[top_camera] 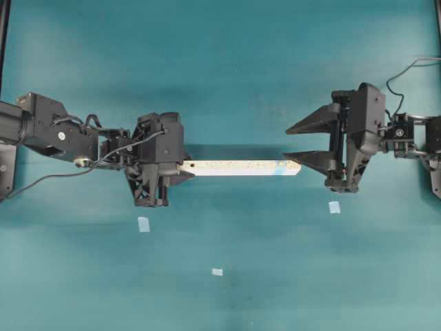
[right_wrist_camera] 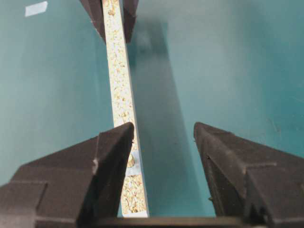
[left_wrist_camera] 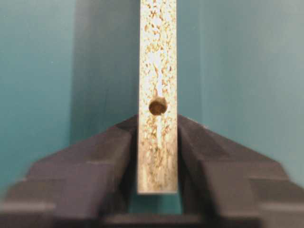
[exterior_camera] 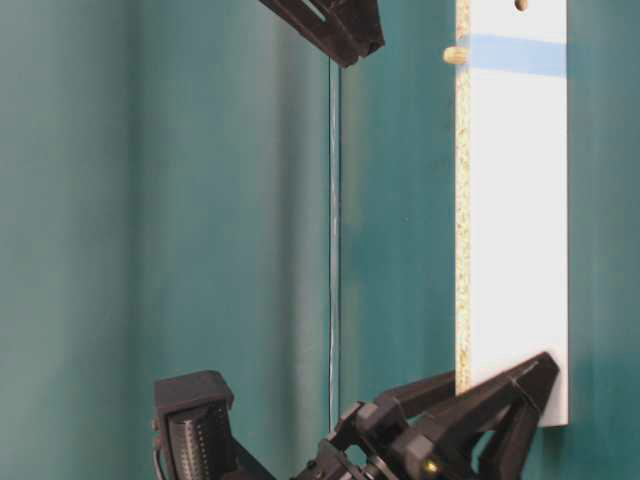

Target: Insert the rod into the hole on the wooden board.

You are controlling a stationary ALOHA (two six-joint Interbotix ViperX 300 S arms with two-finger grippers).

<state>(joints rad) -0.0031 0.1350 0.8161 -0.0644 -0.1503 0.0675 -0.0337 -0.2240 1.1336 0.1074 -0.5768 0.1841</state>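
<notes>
The wooden board (top_camera: 238, 167) lies on its narrow side, speckled face up, between the two arms. The rod (exterior_camera: 455, 55) stands in the hole with the blue mark (top_camera: 281, 166) near the board's right end, its cream tip sticking out (right_wrist_camera: 130, 160). My left gripper (left_wrist_camera: 157, 124) straddles the board's other end, just past the unmarked hole (left_wrist_camera: 157, 106). Its fingers press on both sides, so it is closed on the board. My right gripper (top_camera: 286, 143) is open and empty. One of its fingers (right_wrist_camera: 111, 156) sits over the marked end and half hides the rod.
Three small pale-blue tape squares lie on the teal table (top_camera: 220, 62): one (top_camera: 143, 224) below the left arm, one (top_camera: 334, 207) below the right arm, one (top_camera: 217, 272) near the front middle. A black cable (top_camera: 406, 65) loops behind the right arm.
</notes>
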